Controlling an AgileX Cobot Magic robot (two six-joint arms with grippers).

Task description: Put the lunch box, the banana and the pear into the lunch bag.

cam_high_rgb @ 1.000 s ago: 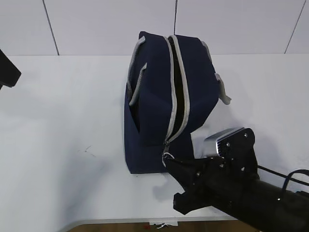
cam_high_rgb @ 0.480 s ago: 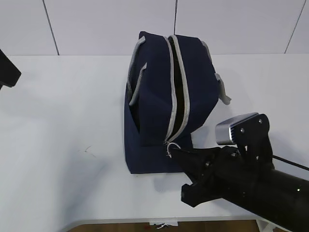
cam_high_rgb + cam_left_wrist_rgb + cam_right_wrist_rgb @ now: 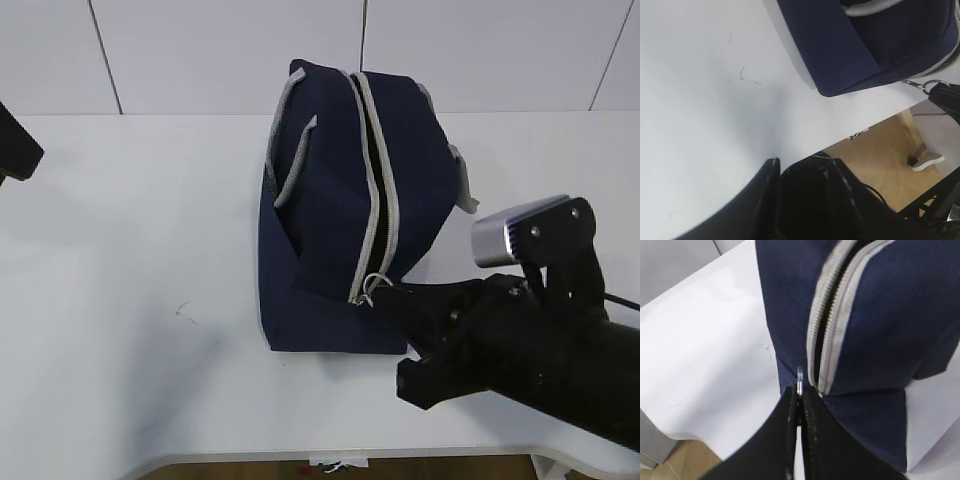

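Note:
The navy lunch bag [image 3: 330, 200] stands on the white table with its grey zipper [image 3: 378, 200] partly parted along the top. My right gripper [image 3: 380, 297] is shut on the metal ring pull [image 3: 799, 378] at the bag's near end; the ring also shows in the exterior view [image 3: 372, 283] and the left wrist view [image 3: 932, 85]. The bag fills much of the right wrist view [image 3: 880, 315]. My left gripper [image 3: 802, 172] is open and empty, off the table's left part; only a dark corner of that arm [image 3: 15, 145] shows in the exterior view. The lunch box, banana and pear are out of view.
The white table [image 3: 130, 250] has a small scuff mark [image 3: 183, 311] left of the bag. Its front edge [image 3: 250, 462] runs close below my right arm, with wooden floor [image 3: 890, 150] beyond. A panelled wall [image 3: 200, 50] stands behind the bag.
My right gripper has moved up and to the right with the ring pull in it. The bag's near end has lifted and the bag has shifted and changed shape. The left arm has not moved.

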